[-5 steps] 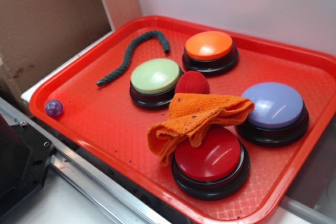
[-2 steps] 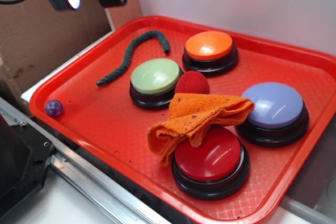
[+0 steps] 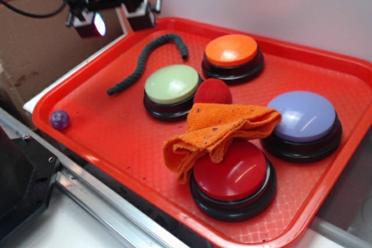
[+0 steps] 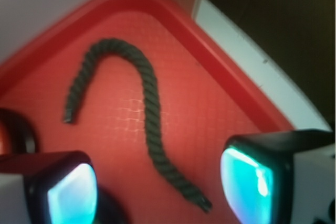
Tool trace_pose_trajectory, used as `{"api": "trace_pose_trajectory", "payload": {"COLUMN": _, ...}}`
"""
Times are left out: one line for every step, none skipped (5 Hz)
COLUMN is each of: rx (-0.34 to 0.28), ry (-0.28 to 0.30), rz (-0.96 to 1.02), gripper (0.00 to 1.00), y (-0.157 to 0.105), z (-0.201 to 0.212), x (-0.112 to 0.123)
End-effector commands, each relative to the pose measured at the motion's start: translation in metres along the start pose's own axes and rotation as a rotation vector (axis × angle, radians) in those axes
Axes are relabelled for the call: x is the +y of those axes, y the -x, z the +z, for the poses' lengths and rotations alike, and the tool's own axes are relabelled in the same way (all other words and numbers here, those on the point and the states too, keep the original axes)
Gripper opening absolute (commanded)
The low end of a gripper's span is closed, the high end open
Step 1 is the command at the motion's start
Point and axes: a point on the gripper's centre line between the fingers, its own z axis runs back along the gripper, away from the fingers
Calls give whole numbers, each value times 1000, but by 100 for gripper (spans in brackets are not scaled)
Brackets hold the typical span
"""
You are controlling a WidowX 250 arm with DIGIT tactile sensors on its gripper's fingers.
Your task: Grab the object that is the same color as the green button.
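Observation:
The dark green twisted rope piece lies curved on the red tray at its far left. It also shows in the wrist view, running down between my two fingers. The pale green domed button on a black base stands just right of the rope. My gripper is open and empty. It hangs above the tray's far left corner, over the rope and well clear of it. Its pads glow cyan.
An orange button, a lavender button and a red button stand on the tray. An orange cloth lies over the red button, in front of a red ball. A small purple ball sits at the tray's left edge. A cardboard wall stands left.
My gripper has come down and to the right into view, from the top left corner to above the rope. Nothing on the tray has moved.

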Motion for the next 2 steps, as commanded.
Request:
{"api": "trace_pose_trajectory", "payload": {"rx": -2, "ry": -7, "rz": 93, "gripper": 100, "y": -5, "z": -38, "x": 13}}
{"api": "trace_pose_trajectory", "payload": {"rx": 28, "ry": -19, "rz": 67, "gripper": 100, "y": -1, "z": -59, "x": 10}}
